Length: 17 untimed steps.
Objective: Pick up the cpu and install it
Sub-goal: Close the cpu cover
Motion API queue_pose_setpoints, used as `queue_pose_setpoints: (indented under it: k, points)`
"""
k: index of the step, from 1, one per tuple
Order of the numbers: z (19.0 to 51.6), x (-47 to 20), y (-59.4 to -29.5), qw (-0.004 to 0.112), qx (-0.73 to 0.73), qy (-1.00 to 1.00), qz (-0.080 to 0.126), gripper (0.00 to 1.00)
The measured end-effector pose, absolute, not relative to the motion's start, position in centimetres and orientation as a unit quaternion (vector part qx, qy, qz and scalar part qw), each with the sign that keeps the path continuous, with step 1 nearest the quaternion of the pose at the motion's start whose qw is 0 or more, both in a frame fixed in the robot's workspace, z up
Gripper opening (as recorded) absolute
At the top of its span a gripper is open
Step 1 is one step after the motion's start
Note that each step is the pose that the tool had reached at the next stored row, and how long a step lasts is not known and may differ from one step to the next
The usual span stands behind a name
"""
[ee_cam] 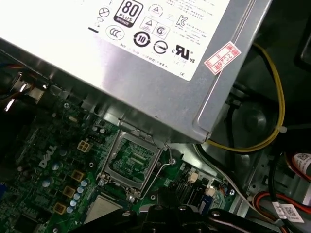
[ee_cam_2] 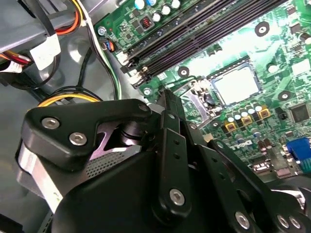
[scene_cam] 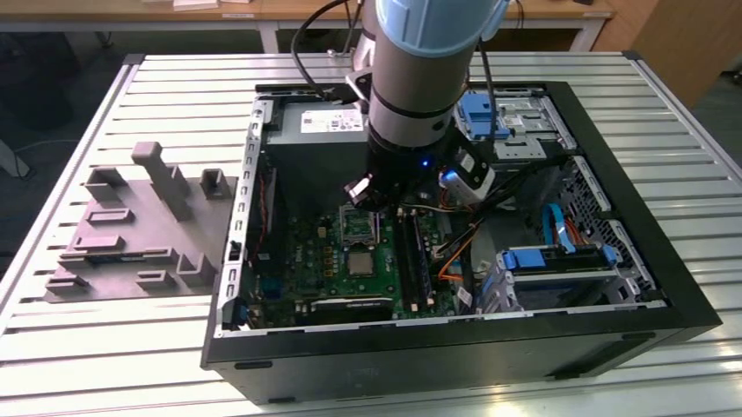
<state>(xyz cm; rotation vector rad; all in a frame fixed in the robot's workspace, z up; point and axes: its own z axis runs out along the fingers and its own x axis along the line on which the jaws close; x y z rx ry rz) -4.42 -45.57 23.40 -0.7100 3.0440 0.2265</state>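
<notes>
Dim case interior, glaring board (overexposed)

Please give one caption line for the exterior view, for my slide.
Robot arm reaching into an open computer case, above the cpu on the green motherboard.

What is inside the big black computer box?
Inside the black metal computer case sit a green motherboard, the pale square cpu, a grey power supply box and coloured cables. The arm hides part of the board.

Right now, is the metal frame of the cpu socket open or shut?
Open. The metal frame is swung back beside the cpu, whose pale top lies uncovered in both wrist views.
</notes>
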Motion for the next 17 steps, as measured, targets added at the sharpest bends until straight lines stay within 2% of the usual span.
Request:
queue_pose_setpoints:
  k: [17]
  points:
    - [22.6,-4.2,-44.2,0.002,-0.253,0.965,0.072,0.11]
